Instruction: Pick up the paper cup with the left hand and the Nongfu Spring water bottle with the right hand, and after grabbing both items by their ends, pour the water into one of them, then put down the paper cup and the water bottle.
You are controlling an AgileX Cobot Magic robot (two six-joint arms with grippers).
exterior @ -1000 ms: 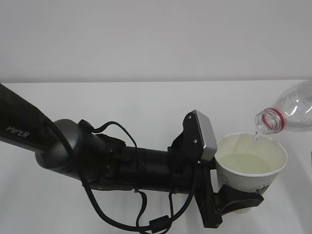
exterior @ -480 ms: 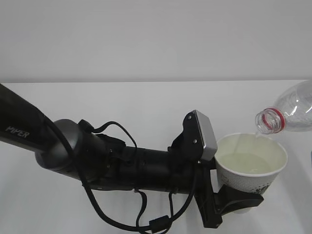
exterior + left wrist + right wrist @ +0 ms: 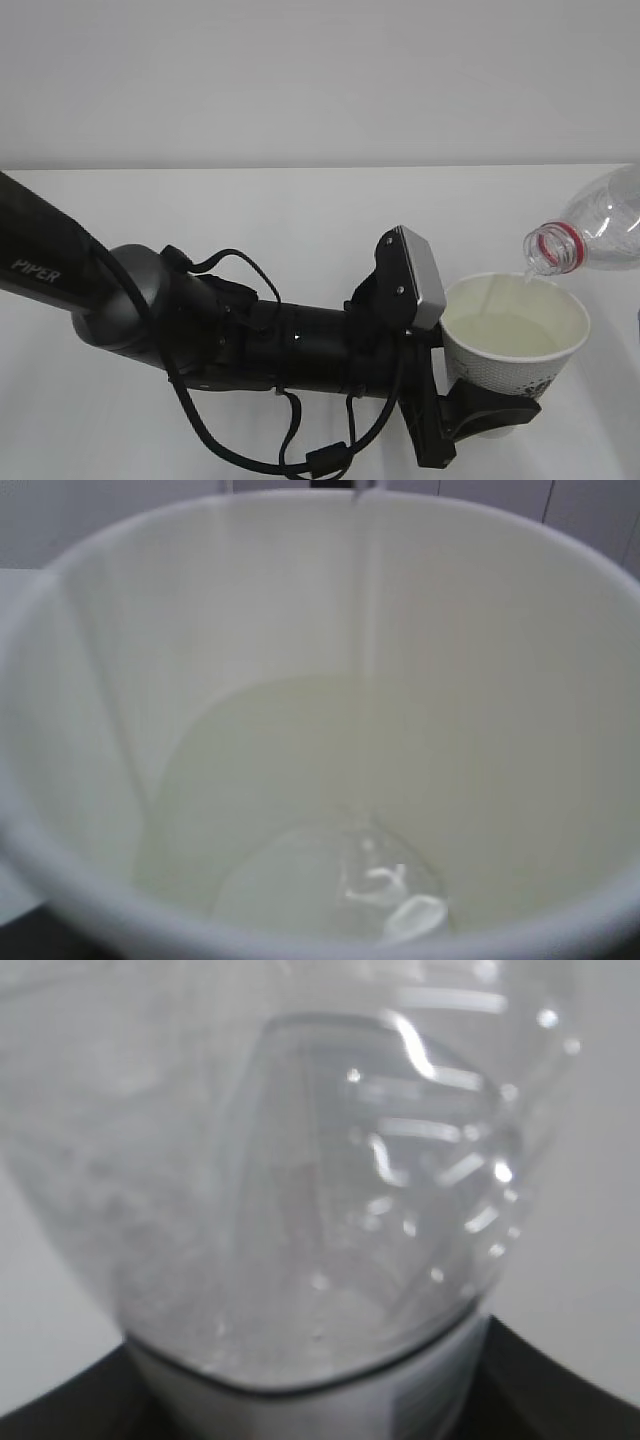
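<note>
The white paper cup (image 3: 517, 352) hangs above the table at the lower right, with my left gripper (image 3: 490, 412) shut around its lower part. Pale water (image 3: 505, 335) lies in its bottom. The clear Nongfu Spring water bottle (image 3: 600, 225) is tilted, its red-ringed mouth just over the cup's far rim. A thin stream runs down the cup's inner wall (image 3: 365, 630) into the pool of water (image 3: 330, 870). In the right wrist view the bottle (image 3: 300, 1160) fills the picture, and my right gripper (image 3: 310, 1405) is shut on it, dark jaws at both lower corners. The exterior view cuts that gripper off.
My left arm marked "PIPER" (image 3: 150, 310) lies across the lower left, with loose cables (image 3: 300, 440) under it and the grey camera box (image 3: 420, 280) beside the cup. The white table (image 3: 300, 210) ends at a plain white wall.
Both arms have stayed still. Water keeps running from the bottle's mouth into the cup, now as a thin stream down the inner wall.
</note>
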